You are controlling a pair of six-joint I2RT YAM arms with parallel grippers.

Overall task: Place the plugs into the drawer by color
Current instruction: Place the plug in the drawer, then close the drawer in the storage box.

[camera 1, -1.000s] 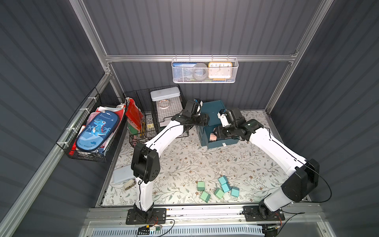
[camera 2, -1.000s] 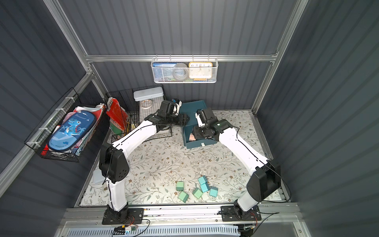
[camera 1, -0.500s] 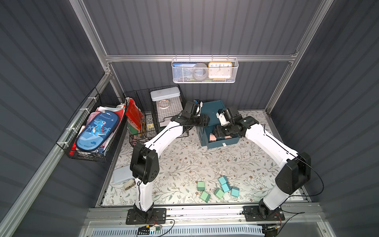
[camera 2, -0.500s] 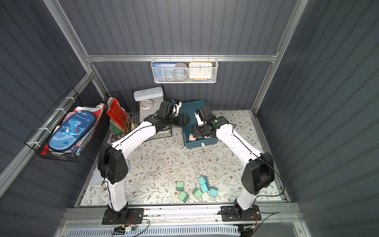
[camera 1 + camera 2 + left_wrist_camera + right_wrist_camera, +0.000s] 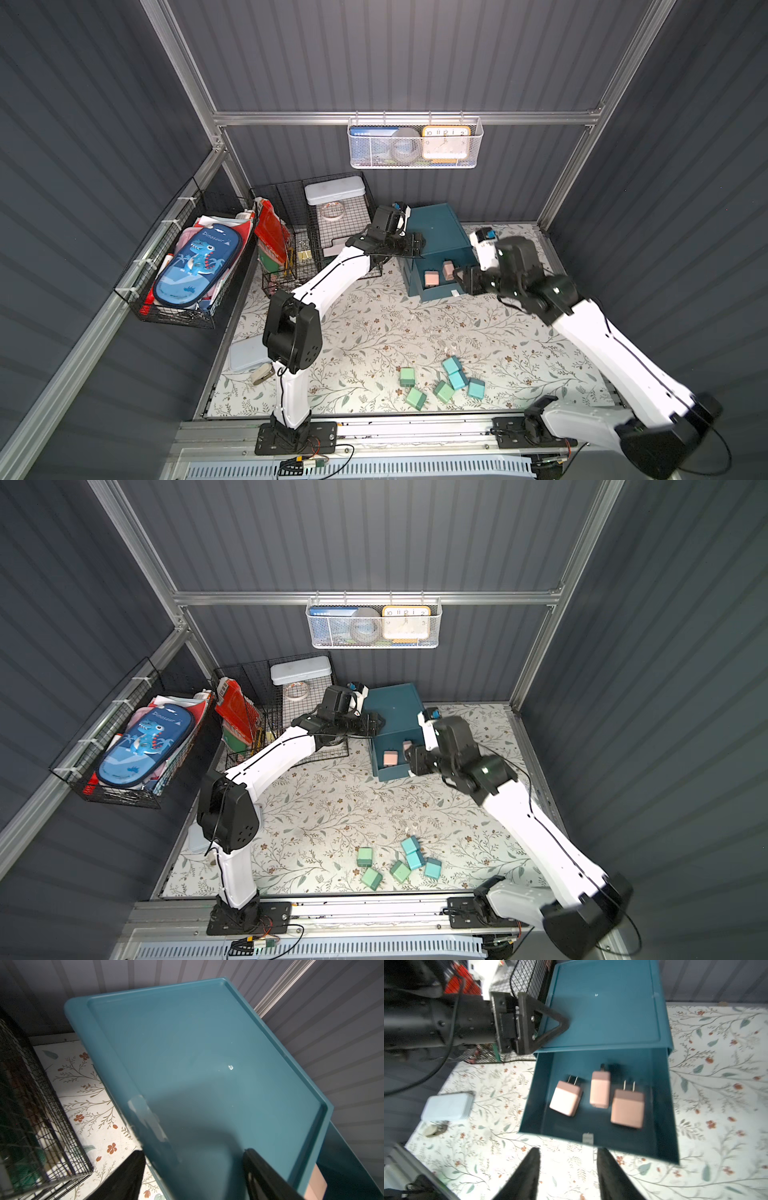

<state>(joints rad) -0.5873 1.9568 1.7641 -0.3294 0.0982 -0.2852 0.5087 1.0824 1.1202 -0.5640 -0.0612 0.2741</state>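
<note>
The dark teal drawer cabinet (image 5: 436,232) stands at the back of the mat with its top drawer (image 5: 660,1105) pulled out. Three pink plugs (image 5: 565,1100) (image 5: 600,1092) (image 5: 628,1108) lie inside it, prongs toward the cabinet. My right gripper (image 5: 569,1149) is open and empty, just in front of the drawer's white pull tab (image 5: 587,1138). My left gripper (image 5: 413,245) stands open astride the cabinet's top left edge, one finger (image 5: 261,1172) over the top panel. Green plugs (image 5: 407,376) and blue plugs (image 5: 458,379) lie loose near the front edge.
Black wire baskets (image 5: 340,224) holding a white tin stand just left of the cabinet. A pale blue case (image 5: 448,1106) lies on the mat at the left edge. A wire basket with a dinosaur pouch (image 5: 187,266) hangs on the left wall, a white mesh basket (image 5: 415,143) on the back wall.
My right gripper has pulled back from over the open drawer to just in front of it, and its arm has swung right. The left arm has stayed on the cabinet.
</note>
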